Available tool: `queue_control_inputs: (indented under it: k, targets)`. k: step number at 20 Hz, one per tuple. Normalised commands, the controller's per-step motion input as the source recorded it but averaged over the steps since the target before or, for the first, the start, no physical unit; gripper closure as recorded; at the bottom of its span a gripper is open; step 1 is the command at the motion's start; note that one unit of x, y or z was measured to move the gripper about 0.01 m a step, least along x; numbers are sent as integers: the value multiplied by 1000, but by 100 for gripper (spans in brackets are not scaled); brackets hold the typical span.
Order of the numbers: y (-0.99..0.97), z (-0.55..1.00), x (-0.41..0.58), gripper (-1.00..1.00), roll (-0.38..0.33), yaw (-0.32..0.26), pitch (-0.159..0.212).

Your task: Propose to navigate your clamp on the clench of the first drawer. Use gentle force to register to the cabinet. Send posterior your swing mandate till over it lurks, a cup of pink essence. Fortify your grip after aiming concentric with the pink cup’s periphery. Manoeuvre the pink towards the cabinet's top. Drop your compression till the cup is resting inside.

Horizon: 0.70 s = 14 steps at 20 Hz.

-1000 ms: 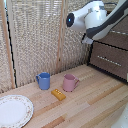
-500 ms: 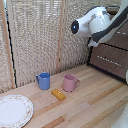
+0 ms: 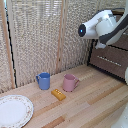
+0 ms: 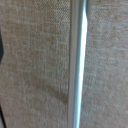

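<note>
The dark brown cabinet (image 3: 114, 59) stands at the exterior view's right, with a thin silver handle (image 3: 107, 58) on a drawer front. The white arm (image 3: 100, 25) hangs in front of its upper part, and the arm's bulk hides the clamp in that view. The wrist view is filled by a brown drawer front (image 4: 35, 65) with a silver bar handle (image 4: 77, 65) very close. Only a dark sliver shows at the picture's edge, so I cannot tell how the jaws stand. The pink cup (image 3: 70, 82) stands upright on the wooden table, far from the arm.
A blue mug (image 3: 44, 80) stands next to the pink cup. A small yellow block (image 3: 58, 94) lies in front of them. A patterned white plate (image 3: 14, 110) sits at the table's near corner on the exterior view's left. A woven screen (image 3: 45, 35) backs the table.
The arm has moved a little lower in front of the cabinet. The cups, block and plate have not moved.
</note>
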Motion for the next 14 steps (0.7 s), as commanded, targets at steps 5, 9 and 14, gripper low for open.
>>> queue_control_inputs:
  k: [5,9,14]
  targets:
    - [-537,0,-74,100,-7,168,70]
    - [-473,0,0,100,43,74,0]
    - [-164,88,121,100,4,189,60]
